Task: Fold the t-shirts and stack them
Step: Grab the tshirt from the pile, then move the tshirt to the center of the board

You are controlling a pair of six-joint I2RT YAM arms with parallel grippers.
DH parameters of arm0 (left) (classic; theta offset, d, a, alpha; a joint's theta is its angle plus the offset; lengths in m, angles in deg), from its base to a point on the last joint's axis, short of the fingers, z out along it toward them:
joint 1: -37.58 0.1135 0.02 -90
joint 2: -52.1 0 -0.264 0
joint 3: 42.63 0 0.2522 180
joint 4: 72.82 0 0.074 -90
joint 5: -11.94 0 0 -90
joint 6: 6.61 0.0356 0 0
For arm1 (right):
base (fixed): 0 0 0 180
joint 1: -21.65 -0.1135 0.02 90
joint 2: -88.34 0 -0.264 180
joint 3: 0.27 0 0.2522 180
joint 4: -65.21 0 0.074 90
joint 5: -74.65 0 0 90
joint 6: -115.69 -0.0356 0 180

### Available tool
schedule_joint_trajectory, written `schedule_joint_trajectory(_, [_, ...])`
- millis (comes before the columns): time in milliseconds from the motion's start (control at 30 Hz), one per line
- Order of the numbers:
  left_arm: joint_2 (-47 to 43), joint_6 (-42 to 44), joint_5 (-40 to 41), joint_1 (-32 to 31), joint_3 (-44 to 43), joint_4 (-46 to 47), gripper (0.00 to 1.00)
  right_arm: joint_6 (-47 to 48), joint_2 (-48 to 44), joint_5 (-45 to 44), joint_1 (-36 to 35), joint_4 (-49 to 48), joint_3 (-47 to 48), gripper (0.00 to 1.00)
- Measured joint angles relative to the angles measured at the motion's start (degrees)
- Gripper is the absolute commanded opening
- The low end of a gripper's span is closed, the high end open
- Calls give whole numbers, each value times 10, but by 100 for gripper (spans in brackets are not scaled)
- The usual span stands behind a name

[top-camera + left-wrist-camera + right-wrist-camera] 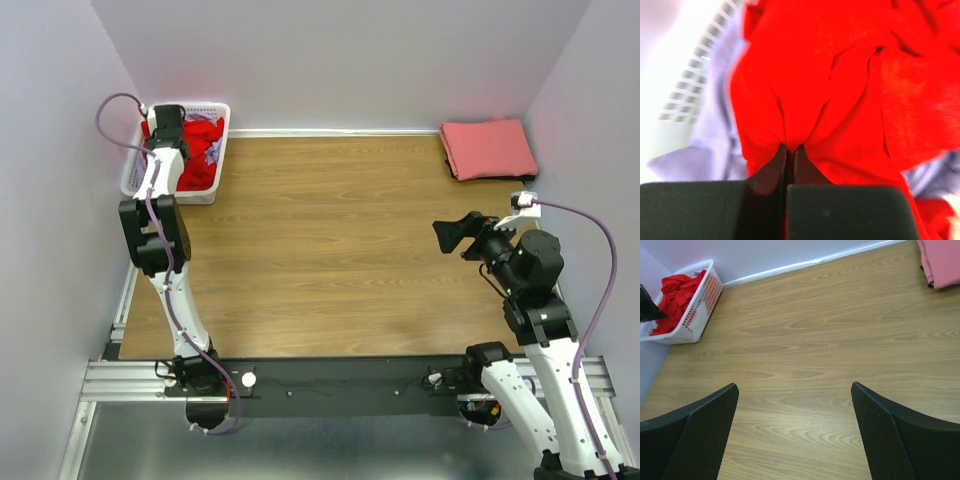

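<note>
Two arms stand at a wood-grain table (330, 230) boxed in by pale walls (340, 60) on the left, far and right sides. A white strip (330, 131) runs along the far edge where top meets wall. At the near edge an aluminium rail (120, 380) carries the arm bases. Grain runs left-right across the top.

Far-left corner: white lattice basket (218, 112), set vs. the left wall, slightly askew. Left gripper (790, 150) dips into it, jaws closed to a sliver w/ a fold of the red t-shirt (805, 75) pinched at the tips. Red t-shirt lies crumpled in the basket, filling most of it. Lavender t-shirt (715, 125) shows beneath and beside it, next to the basket's lattice wall.

Right side: right gripper (795, 387) hovers above the surface near the right edge, pointing left, jaws spread wide over bare wood.

Far-right corner: salmon-pink t-shirt (490, 148) lies folded into a neat rectangle, flat on a black cloth, close to the right wall, well apart from the basket.
</note>
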Motion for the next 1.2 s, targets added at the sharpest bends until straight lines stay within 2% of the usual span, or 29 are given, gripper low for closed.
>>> schedule_joint_trajectory(167, [-99,10,1,0,-1,2,0,0,0,5,0,1,2,100])
schedule_joint_trajectory(267, [-196,17,1,-6,-4,12,0,0,1,9,0,1,2,100])
schedule_joint_trajectory(400, [-297,28,-2,-37,-18,38,0,0,2,13,0,2,3,100])
schedule_joint_trajectory(500, [-347,37,-16,-88,-22,51,0,1,2,13,0,2,7,100])
schedule_joint_trajectory(600, [-370,44,-38,-174,-23,58,0,2,2,14,0,1,14,100])
schedule_joint_trajectory(833, [-358,52,-154,-370,-67,49,0,12,-8,15,0,3,29,100])
schedule_joint_trajectory(967, [-367,56,-203,-419,-93,50,0,21,-10,14,0,6,42,100])
schedule_joint_trajectory(1067, [-404,57,-247,-427,-67,61,1,35,-15,12,0,7,55,100])
schedule_joint_trajectory(1167, [-492,65,-254,-426,52,97,45,50,-29,5,0,8,65,100])
schedule_joint_trajectory(1200, [-524,74,-252,-426,106,112,65,56,-32,3,0,9,68,100])
